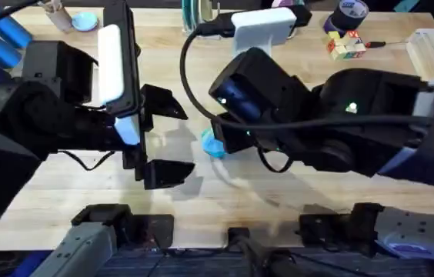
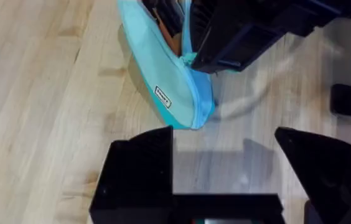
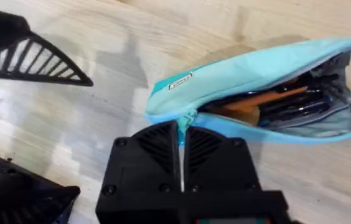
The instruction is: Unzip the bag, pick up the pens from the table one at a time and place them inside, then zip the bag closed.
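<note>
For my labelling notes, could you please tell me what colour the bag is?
Light turquoise; the bag shows best in the right wrist view.

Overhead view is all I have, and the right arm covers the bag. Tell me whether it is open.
Observer: Open. The right wrist view shows the bag gaping along its zipper, one end still closed.
Operator: Report what is inside.
Observer: Pens lie inside, one orange-barrelled among dark ones.
Operator: Give me the right tool's state.
Observer: The right tool is shut on the turquoise zipper pull at the closed end.
Operator: Now the left tool.
Observer: The left tool is open and empty, hovering over the table just short of the bag's closed end.
</note>
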You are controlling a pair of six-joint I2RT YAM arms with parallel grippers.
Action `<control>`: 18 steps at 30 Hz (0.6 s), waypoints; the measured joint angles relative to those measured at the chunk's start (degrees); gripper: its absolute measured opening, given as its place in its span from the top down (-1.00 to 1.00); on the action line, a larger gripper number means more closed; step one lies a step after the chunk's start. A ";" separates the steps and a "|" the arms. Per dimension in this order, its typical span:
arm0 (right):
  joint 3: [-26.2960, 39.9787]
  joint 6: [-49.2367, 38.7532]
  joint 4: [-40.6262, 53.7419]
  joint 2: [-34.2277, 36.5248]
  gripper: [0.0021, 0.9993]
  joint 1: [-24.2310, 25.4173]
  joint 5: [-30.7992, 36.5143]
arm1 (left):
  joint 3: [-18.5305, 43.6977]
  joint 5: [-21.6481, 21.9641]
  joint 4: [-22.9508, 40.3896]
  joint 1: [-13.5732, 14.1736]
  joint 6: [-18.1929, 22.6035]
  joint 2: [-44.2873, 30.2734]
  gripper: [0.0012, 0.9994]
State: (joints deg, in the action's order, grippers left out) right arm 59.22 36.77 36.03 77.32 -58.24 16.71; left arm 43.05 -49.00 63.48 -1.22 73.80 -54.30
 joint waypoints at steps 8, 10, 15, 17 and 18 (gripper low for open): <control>0.00 0.00 -0.01 0.00 0.94 0.00 0.00 | -1.94 -2.38 -3.81 -0.01 -0.02 -9.10 -0.99; 0.00 0.00 0.00 0.00 0.94 0.00 0.00 | -2.61 -3.63 -5.11 -0.01 -0.02 -12.10 -0.99; 0.00 0.00 0.00 0.00 0.94 0.00 0.00 | -2.71 -7.05 -9.45 0.01 -0.03 -18.01 -0.99; 0.00 0.00 -0.02 0.00 0.94 0.00 -0.02 | -2.71 -8.38 -11.06 0.01 -0.04 -20.11 -0.99; 0.00 0.00 -0.02 0.00 0.94 0.00 0.00 | -2.71 -8.84 -11.85 0.01 -0.03 -21.17 -0.99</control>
State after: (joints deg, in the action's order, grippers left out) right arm 59.22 36.77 36.01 77.32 -58.24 16.71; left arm 40.34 -57.85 51.63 -1.21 73.77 -75.47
